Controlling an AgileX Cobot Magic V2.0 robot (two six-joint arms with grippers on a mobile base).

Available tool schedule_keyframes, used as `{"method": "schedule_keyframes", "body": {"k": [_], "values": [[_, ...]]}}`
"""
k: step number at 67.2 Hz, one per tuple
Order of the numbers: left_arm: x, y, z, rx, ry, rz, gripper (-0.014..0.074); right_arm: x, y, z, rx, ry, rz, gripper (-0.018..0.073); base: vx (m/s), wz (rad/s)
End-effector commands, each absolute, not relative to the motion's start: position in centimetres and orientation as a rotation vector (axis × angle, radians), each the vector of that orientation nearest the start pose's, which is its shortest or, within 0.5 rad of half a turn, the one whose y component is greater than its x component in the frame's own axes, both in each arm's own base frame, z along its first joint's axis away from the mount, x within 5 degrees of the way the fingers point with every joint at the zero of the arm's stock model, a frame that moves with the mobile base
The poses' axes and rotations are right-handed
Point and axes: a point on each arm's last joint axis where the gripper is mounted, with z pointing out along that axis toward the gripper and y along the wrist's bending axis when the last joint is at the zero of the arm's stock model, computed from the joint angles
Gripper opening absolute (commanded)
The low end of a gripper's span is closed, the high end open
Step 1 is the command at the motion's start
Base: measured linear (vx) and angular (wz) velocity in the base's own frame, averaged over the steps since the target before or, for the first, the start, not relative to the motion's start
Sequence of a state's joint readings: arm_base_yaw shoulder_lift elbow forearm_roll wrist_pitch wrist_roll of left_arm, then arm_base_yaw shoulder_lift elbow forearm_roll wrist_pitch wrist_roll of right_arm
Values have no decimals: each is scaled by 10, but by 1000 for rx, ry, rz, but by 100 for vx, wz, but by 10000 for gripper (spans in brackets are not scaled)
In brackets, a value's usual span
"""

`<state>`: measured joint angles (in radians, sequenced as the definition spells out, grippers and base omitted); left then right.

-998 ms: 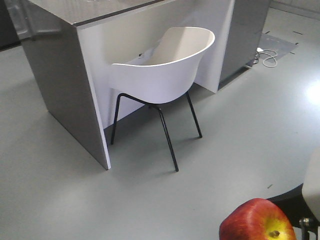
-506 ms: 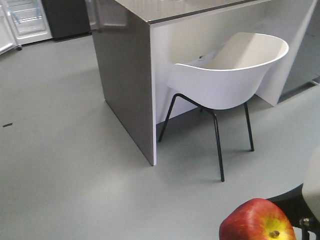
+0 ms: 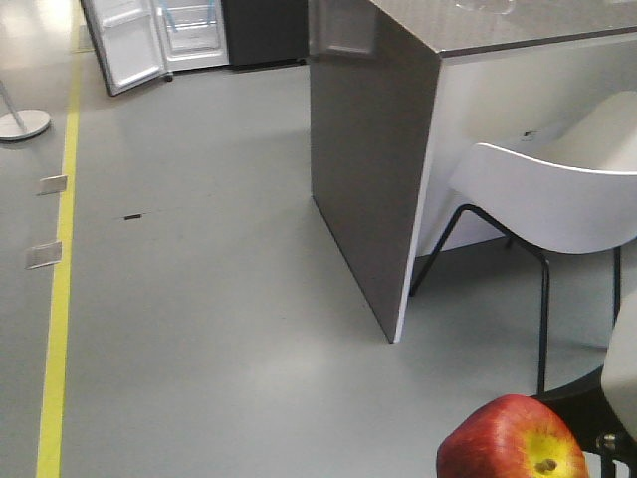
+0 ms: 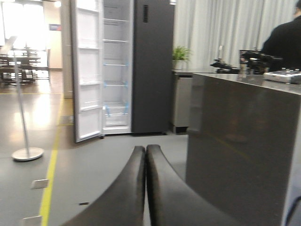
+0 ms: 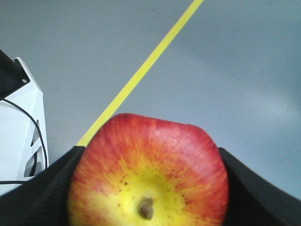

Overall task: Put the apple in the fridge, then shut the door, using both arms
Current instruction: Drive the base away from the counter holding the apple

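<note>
My right gripper (image 5: 149, 190) is shut on the apple (image 5: 148, 165), a red apple with a yellow stem end facing the camera, its black fingers (image 5: 44, 193) pressed on both sides. In the front view the apple (image 3: 513, 440) sits at the bottom right edge. The left gripper (image 4: 145, 151) is shut with nothing between its curved black fingers, held in the air. Far ahead stands the fridge (image 4: 153, 66), dark grey, its white shelved inside showing. Its door (image 4: 87, 70) is swung wide open to the left. The fridge (image 3: 194, 30) shows at the front view's top left.
A grey-sided counter (image 3: 368, 159) with a white chair (image 3: 557, 189) under it stands close on the right. A yellow floor line (image 3: 60, 299) runs along the left, with a round stand base (image 3: 22, 123) beside it. A person (image 4: 284, 42) stands behind the counter.
The whole view has swung left: counter and chair slid to the right, and the fridge and yellow line came into sight. The apple stays held in the same place.
</note>
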<state>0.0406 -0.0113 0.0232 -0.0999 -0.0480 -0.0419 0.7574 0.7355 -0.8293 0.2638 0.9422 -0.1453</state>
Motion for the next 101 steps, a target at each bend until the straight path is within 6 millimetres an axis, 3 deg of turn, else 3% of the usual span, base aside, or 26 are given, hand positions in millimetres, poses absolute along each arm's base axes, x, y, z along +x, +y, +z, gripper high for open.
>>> {"method": "schedule_keyframes", "body": {"k": [1, 101], "values": [[53, 3, 222, -141, 1343, -88, -6, 79, 101, 361, -935, 2086, 650, 115, 6, 44], [53, 3, 222, -141, 1343, -88, -6, 79, 101, 361, -935, 2086, 650, 115, 13, 26]]}}
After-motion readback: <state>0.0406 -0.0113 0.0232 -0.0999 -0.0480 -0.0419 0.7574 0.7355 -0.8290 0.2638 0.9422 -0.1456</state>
